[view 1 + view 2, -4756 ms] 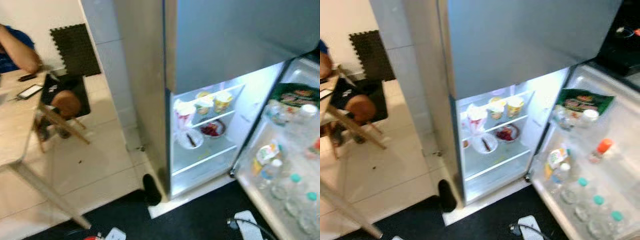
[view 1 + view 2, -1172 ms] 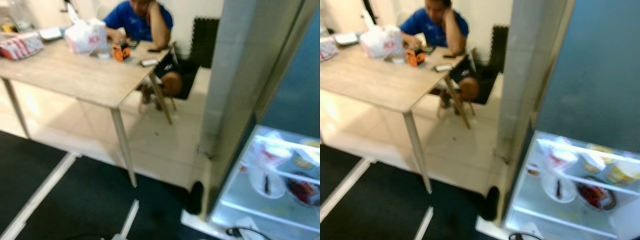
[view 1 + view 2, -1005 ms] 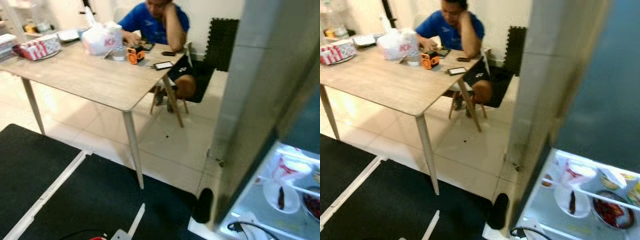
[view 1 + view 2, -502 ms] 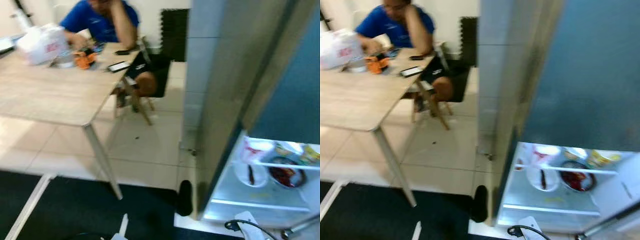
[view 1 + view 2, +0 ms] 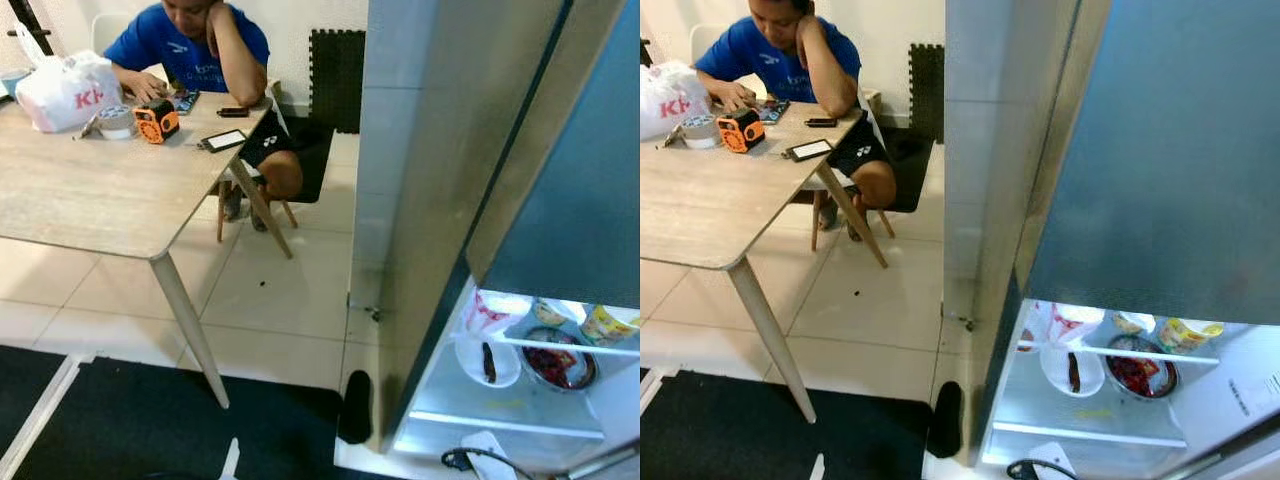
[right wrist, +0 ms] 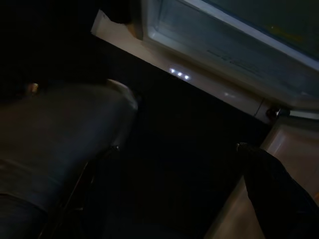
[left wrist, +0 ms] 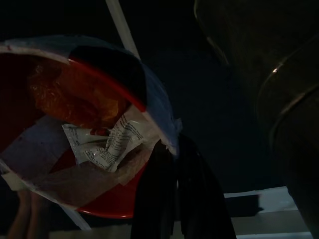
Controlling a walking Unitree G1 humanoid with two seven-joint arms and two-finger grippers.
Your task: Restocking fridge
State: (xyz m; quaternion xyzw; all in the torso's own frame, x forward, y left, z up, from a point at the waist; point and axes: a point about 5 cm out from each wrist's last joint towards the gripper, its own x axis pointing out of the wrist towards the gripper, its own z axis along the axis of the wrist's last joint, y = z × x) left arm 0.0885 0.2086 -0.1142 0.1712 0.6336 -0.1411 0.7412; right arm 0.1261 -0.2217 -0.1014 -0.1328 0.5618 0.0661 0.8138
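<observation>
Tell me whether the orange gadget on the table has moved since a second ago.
No. The orange gadget sits between the white plastic bag and the phone on the table, as before. Only the camera swung.

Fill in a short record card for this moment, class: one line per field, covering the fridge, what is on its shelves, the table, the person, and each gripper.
fridge: lower compartment open and lit
shelves: white plate, bowl of red food, yellow cups
table: wooden table holding a white bag, an orange gadget and a phone
person: seated at the table in a blue shirt, head on one hand
left gripper: shut on a wrapped red bowl
right gripper: one dark finger above the dark floor by the fridge base
</observation>
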